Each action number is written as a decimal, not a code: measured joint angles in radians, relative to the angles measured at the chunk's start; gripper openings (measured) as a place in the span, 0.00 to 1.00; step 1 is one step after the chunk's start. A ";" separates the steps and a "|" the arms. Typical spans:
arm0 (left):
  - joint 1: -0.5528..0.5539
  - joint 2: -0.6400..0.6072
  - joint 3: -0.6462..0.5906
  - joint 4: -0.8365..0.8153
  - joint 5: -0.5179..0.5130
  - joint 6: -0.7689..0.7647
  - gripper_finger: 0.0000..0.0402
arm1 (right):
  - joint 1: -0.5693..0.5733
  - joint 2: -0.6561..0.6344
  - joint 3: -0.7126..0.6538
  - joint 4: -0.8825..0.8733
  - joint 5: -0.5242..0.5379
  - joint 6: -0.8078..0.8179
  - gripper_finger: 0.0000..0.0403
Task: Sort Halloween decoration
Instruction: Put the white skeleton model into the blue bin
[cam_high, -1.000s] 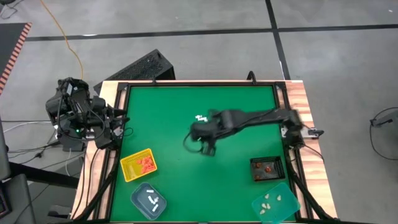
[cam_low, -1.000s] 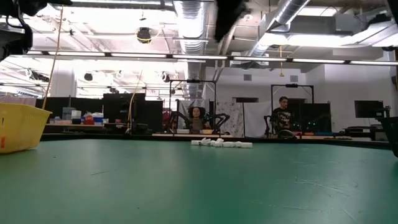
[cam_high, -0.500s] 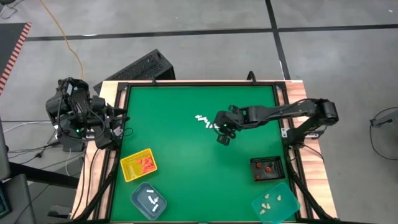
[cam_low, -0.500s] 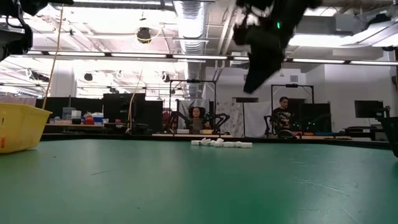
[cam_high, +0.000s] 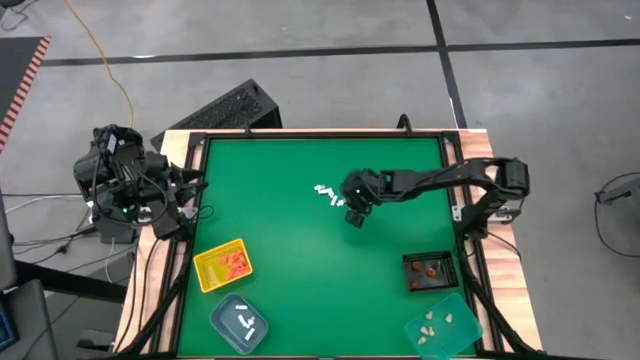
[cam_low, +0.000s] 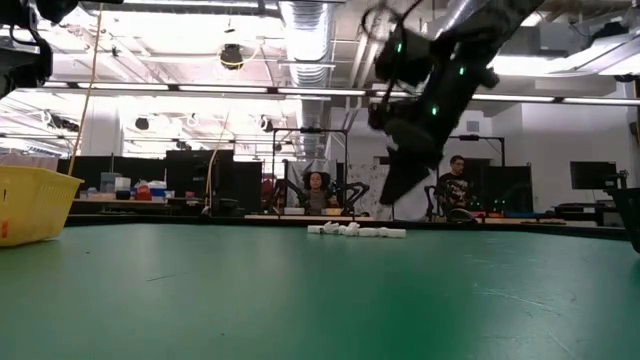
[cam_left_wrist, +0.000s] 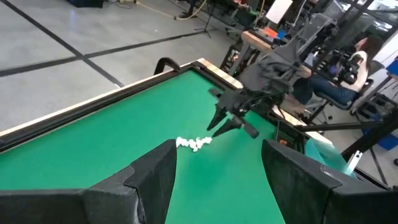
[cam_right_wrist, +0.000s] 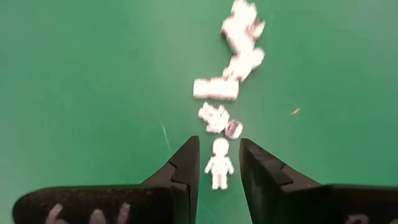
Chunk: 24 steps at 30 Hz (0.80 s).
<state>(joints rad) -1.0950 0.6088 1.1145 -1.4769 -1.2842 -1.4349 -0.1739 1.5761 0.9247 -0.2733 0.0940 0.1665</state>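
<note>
Black fingers of the right gripper (cam_right_wrist: 217, 163) stand a narrow gap apart, and a white figurine (cam_right_wrist: 219, 163) lies on the mat between the two tips; whether they touch it cannot be told. Just beyond the tips the remaining white trinkets (cam_right_wrist: 233, 68) run away from the gripper in a short loose line. From above, the right gripper (cam_high: 352, 212) sits near the middle of the green mat (cam_high: 280, 240), at the near end of that white cluster (cam_high: 324, 194). In the low view the gripper (cam_low: 390, 195) slants down steeply toward the pieces (cam_low: 356, 231). The right arm (cam_high: 430, 182) reaches in nearly level from its base at the right rail, its forearm long and almost straight.

Off the mat's left edge the left gripper (cam_left_wrist: 217, 163) is parked, folded up, its fingers spread wide with nothing between them, looking across the table at the other arm.

Open green surface surrounds the cluster on every side. The trays all sit along the near edge: a yellow tray (cam_high: 222, 264) with orange-red pieces and a grey-blue tray (cam_high: 239, 322) with white pieces toward the left corner, a black tray (cam_high: 431, 270) with red pieces and a teal tray (cam_high: 443, 325) with cream pieces toward the right corner. A wooden border (cam_high: 487, 160) frames the mat.
</note>
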 joint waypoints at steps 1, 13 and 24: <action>0.000 0.000 0.000 0.000 0.000 0.001 0.56 | -0.011 0.015 -0.003 0.006 -0.031 -0.008 0.27; 0.000 0.000 0.000 -0.029 -0.003 0.000 0.56 | -0.063 0.175 -0.001 0.061 -0.099 -0.051 0.27; 0.000 0.000 0.000 -0.036 -0.004 0.001 0.56 | -0.071 0.189 -0.001 0.020 -0.081 0.082 0.07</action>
<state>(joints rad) -1.0953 0.6086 1.1143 -1.5127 -1.2884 -1.4335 -0.2445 1.7653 0.9234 -0.2535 0.0132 0.2488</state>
